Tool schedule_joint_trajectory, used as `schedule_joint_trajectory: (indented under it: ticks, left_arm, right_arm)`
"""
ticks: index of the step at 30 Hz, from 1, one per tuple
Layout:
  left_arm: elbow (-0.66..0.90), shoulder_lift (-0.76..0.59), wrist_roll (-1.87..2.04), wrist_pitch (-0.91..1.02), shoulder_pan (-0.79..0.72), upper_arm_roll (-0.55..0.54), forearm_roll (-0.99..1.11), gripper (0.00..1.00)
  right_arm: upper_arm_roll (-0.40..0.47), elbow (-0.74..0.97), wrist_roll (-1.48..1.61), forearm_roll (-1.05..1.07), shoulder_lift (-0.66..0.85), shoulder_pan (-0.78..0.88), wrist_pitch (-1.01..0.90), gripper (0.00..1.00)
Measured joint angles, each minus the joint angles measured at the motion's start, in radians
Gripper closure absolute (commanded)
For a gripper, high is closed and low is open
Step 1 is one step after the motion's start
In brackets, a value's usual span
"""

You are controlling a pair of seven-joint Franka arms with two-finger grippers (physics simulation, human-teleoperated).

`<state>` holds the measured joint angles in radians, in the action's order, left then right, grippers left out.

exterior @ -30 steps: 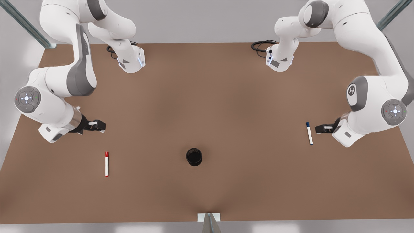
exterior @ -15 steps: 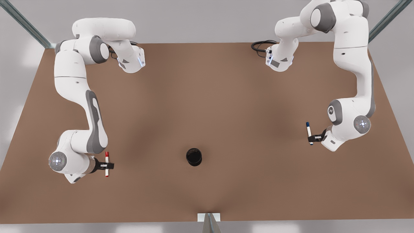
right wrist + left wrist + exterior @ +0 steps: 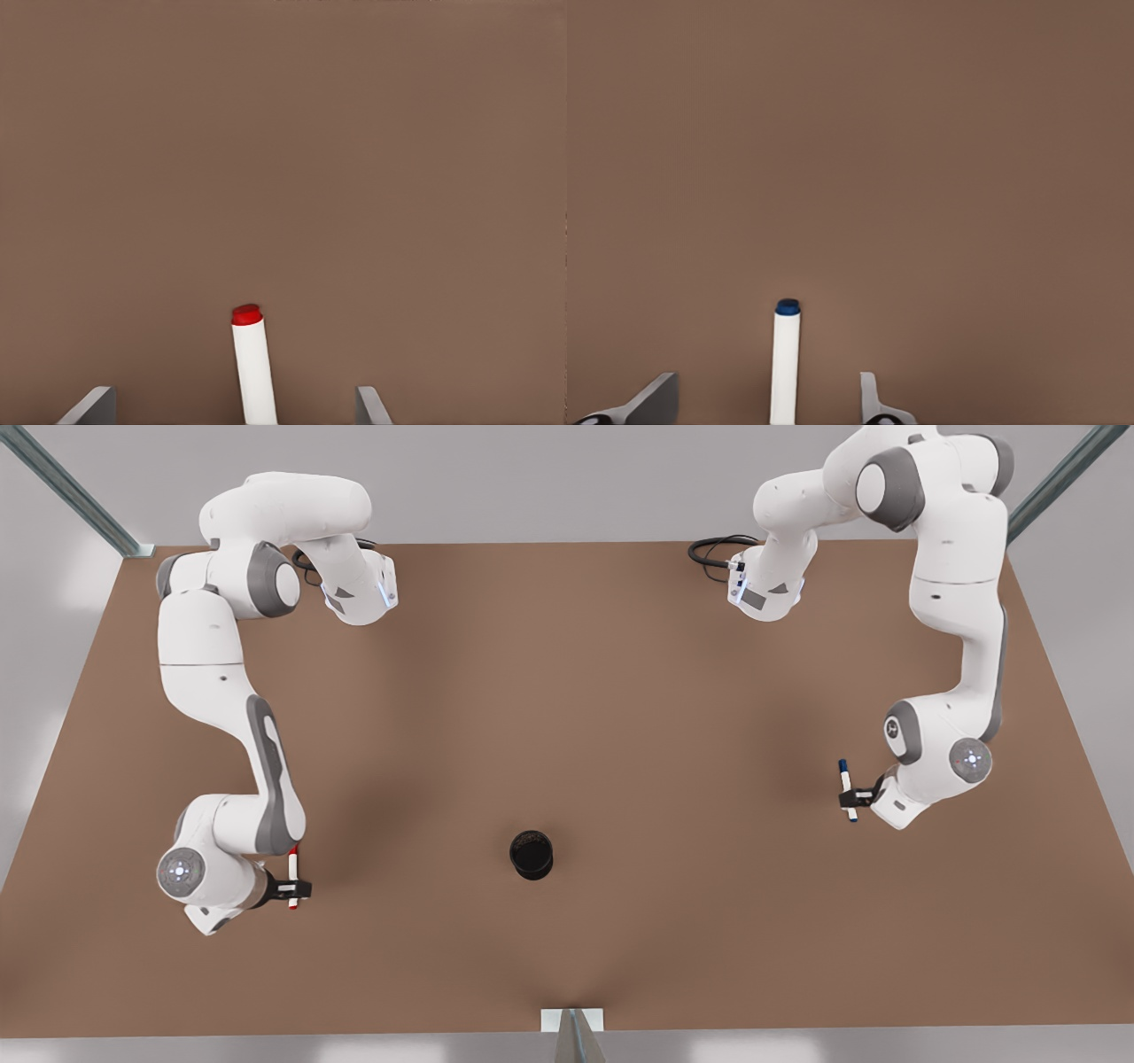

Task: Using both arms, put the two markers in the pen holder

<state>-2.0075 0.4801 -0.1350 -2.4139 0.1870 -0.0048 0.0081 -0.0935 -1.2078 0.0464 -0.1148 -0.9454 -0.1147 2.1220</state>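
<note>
Left tool (image 3: 849,798) spread astride blue marker (image 3: 846,786), right tool (image 3: 293,887) likewise astride red marker (image 3: 292,875), both lower.

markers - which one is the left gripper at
The blue-capped marker, on the front view's right, lies between the open left gripper. The red-capped marker lies between the open right gripper.

Left gripper (image 3: 849,801) low at the front view's right, fingers (image 3: 654,403) spread apart, right gripper (image 3: 295,887) low at the front view's left, fingers (image 3: 93,405) likewise spread, both arms bent downward.
</note>
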Motion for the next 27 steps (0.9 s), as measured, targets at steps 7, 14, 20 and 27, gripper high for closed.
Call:
schedule_joint_trajectory:
  ticks: [7,14,20,27]
  left_arm:
    - [0.004,0.050,-0.017,-0.060,0.000,-0.001,-0.008,0.24]
    - [0.016,0.068,-0.027,-0.088,0.001,-0.001,-0.011,0.32]
    - [0.022,0.082,-0.032,-0.099,0.000,-0.001,-0.011,0.50]
    - [0.022,0.093,-0.036,-0.106,0.000,-0.001,-0.010,0.62]
  right_arm:
    - [-0.003,-0.002,0.006,-0.016,-0.030,0.004,0.036,0.28]
    - [-0.003,-0.012,0.006,-0.009,-0.036,0.002,0.055,0.43]
    - [-0.003,-0.025,0.006,-0.002,-0.036,-0.001,0.069,0.54]
    - [-0.003,-0.031,0.006,0.001,-0.036,-0.002,0.080,0.67]
